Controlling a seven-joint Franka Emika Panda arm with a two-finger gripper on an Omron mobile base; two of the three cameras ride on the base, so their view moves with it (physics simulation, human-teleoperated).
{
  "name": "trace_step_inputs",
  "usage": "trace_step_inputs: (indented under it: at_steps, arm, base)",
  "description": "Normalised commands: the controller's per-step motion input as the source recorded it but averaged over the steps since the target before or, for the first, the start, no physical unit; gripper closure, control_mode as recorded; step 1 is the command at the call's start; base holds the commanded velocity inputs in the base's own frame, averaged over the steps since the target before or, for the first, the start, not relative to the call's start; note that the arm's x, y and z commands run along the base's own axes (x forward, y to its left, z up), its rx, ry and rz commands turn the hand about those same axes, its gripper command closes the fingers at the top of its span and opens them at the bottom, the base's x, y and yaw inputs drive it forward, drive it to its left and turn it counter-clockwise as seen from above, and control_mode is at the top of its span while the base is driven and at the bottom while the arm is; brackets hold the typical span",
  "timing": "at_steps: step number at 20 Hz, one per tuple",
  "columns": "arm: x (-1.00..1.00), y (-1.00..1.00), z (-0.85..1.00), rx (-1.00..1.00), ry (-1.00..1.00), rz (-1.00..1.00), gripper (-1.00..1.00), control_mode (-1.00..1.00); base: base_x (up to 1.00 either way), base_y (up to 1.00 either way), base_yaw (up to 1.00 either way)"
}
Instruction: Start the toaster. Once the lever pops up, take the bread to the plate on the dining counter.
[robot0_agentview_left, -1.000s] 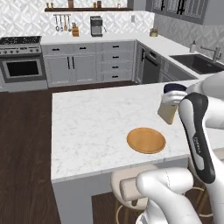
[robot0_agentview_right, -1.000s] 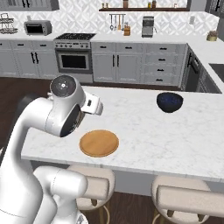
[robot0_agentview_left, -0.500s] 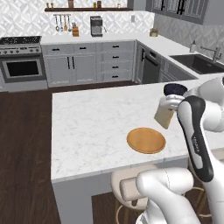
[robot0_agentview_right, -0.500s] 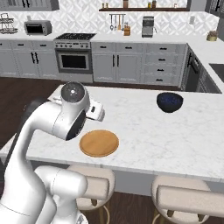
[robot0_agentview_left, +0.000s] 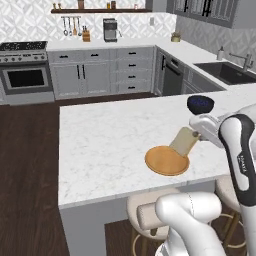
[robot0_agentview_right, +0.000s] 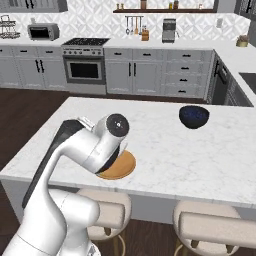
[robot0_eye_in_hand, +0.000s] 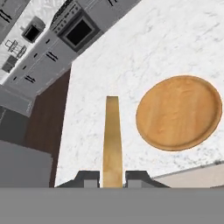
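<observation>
Gripper (robot0_eye_in_hand: 112, 178) w/ jaws clamped on the bread (robot0_eye_in_hand: 112, 140), pinched edge-on betw. the two tips. In left base view, bread (robot0_agentview_left: 184, 141) up in the air, tilted, low corner over the right rim of the plate (robot0_agentview_left: 162, 162); can't tell if touching. Plate (robot0_eye_in_hand: 178, 112) round, orange-brown, flat on the dining counter (robot0_agentview_left: 105, 135), near the front edge. In hand view, bread just beside plate, not over the middle. Dark blue bowl (robot0_agentview_right: 194, 116) on same counter, well apart from plate (robot0_agentview_right: 125, 167). Oven (robot0_agentview_right: 85, 70) and coffee maker (robot0_agentview_left: 110, 30) far back by the wall. Stools (robot0_agentview_right: 210, 227) under counter front.
</observation>
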Motion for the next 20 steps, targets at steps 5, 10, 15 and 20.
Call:
trace_step_inputs:
  at_steps: [5,10,15,20]
  arm:
    - [0.19,-0.15,-0.46,0.19,0.25,0.00,1.00,-1.00]
    - [0.65,-0.05,-0.43,0.15,0.24,0.00,1.00,-1.00]
    - [0.62,-0.01,-0.26,0.07,0.08,0.00,1.00,-1.00]
    - [0.39,0.00,-0.24,0.00,0.00,0.00,1.00,-1.00]
  base:
    - [0.00,0.00,0.00]
    - [0.00,0.00,0.00]
    - [0.00,0.00,0.00]
    - [0.00,0.00,0.00]
